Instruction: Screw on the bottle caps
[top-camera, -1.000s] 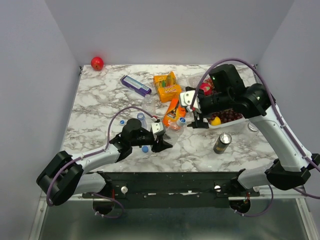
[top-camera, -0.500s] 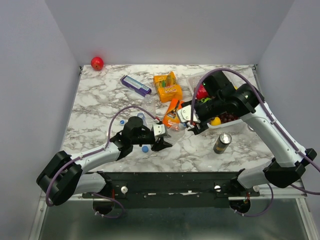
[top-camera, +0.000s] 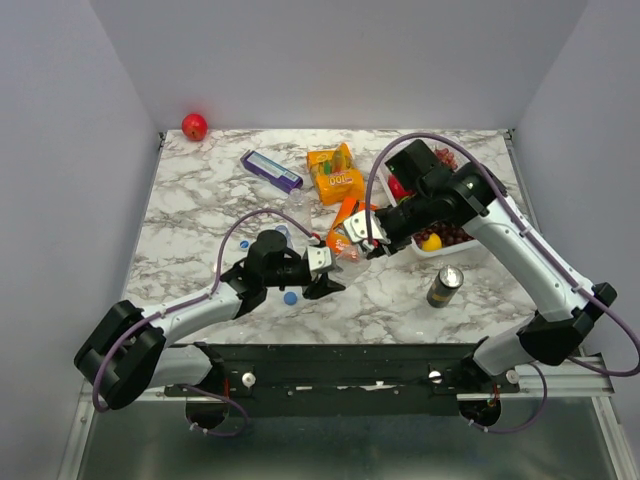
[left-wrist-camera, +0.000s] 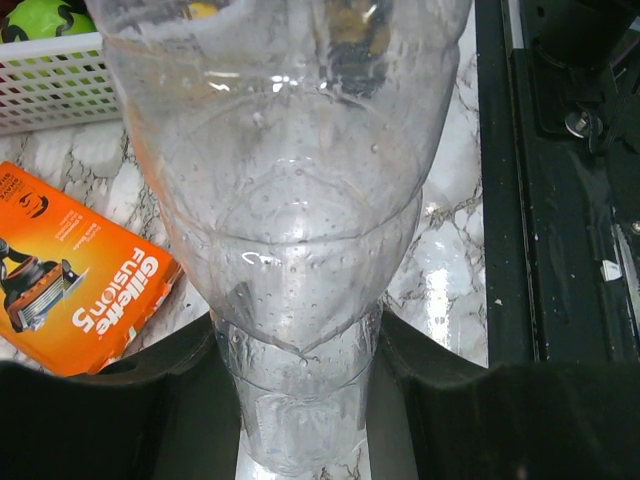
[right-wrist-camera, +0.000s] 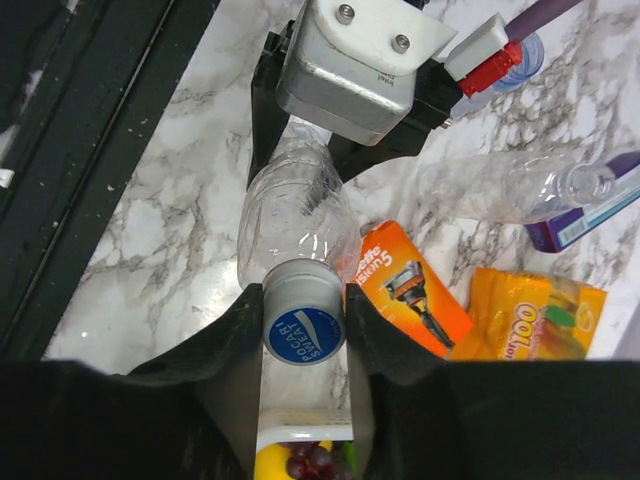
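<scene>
1. Bordering the desk (top-camera: 200, 215): grey walls at left, back and right, and a black rail (top-camera: 330, 365) along the near edge.
2. Open room: bare marble is broadest over the left half and at the near right, around the upright can (top-camera: 445, 285).
3. Crowded ground, middle to back: purple box (top-camera: 271, 171), orange pouch (top-camera: 335, 173), razor box (top-camera: 345, 222), and fruit basket (top-camera: 470, 240) at right. A red ball (top-camera: 194, 126) sits in the far left corner.
4. Loose stock: two loose caps lie on the desk, one on each side of the left wrist. A spare bottle (right-wrist-camera: 510, 185) lies on its side beyond the left pincer (left-wrist-camera: 300, 345).
5. Left pincer: clenched on the bottle (left-wrist-camera: 290, 180), a finger on each side of its body at the end away from the cap.
6. Bottle position: tilted between the two pincers at mid-desk, just beside the razor box, with its cap end raised.
7. Right pincer (right-wrist-camera: 303, 305): closed onto the bottle cap (right-wrist-camera: 303, 330), a finger pressed to each side. The cap sits on the bottle's neck; how far it is threaded cannot be told.
8. Left arm (top-camera: 190, 315): low, stretched from its base toward the right, with the pincer pointing right.
9. Right arm (top-camera: 530, 250): arched high over the basket, with the wrist folded down and leftward onto the cap.
</scene>
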